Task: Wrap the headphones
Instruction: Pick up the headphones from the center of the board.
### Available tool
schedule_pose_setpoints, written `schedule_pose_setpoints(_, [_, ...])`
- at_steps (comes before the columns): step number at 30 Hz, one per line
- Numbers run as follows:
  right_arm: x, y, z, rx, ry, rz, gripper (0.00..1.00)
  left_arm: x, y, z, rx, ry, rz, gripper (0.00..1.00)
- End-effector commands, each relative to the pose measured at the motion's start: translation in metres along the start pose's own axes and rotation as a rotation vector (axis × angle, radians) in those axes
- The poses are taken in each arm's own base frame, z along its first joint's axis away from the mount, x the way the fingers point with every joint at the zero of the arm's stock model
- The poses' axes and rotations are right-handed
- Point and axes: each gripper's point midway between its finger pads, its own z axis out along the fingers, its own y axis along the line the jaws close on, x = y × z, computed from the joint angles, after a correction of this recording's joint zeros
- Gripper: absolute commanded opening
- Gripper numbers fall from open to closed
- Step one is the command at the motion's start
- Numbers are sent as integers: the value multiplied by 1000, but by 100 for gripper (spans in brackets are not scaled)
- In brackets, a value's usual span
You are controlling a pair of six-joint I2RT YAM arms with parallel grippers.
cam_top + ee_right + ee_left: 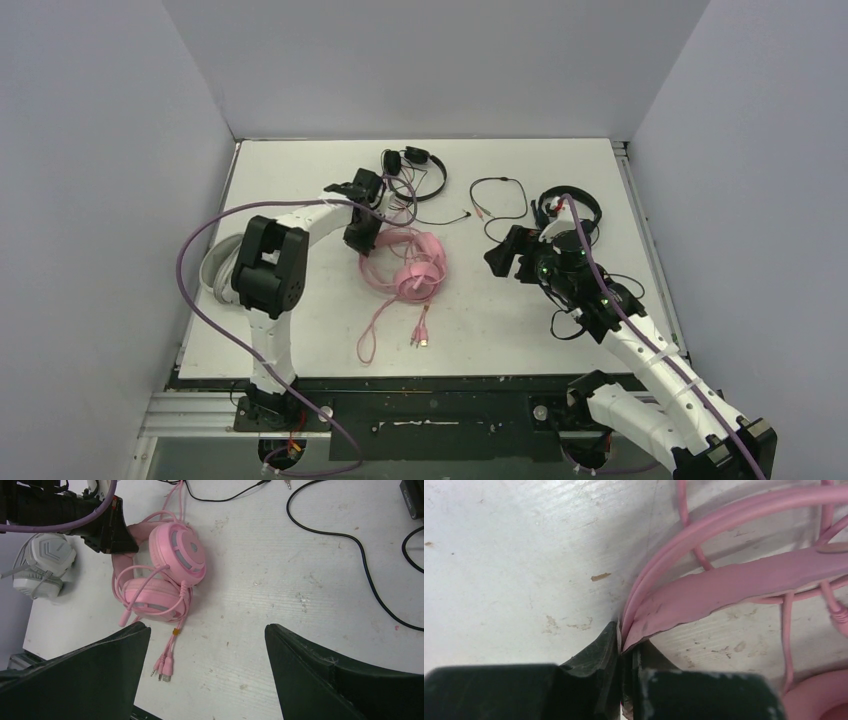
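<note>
While the white surface [520, 340] bears the pink headset [170, 565] near its middle (pink cable [375, 325] looped beside it), the left end effector [624, 652] clamps its headband [734, 585]; the right end effector [207, 650] hangs wide open nearby.

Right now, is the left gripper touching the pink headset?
Touching. The left wrist view shows the left gripper shut on the pink headset, with the headband clamped between the jaws and no gap.

The left claw [625, 647] is clamped on the pink headset [734, 585], arm stretched forward; the right claw [207, 630] hangs spread wide
</note>
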Motion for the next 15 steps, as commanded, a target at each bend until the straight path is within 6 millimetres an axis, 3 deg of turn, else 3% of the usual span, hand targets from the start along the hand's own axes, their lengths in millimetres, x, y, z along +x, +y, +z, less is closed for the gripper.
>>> schedule_pose_setpoints(1, [-22,11,-7,-29,-83,-5,88,1,22,-19,-145,-43,-36,0])
schedule_pose_setpoints(5, [-18,11,-6,-38,-72,-22,88,-19,32,-75,-243,-209,-104,0])
schedule_pose_setpoints(10, [-23,14,-6,-45,-80,-56,88,-29,51,-142,-327,-426,-268,0])
schedule_pose_setpoints(15, [-29,19,-4,-64,-87,-86,89,-31,62,-188,-323,-549,-350,0])
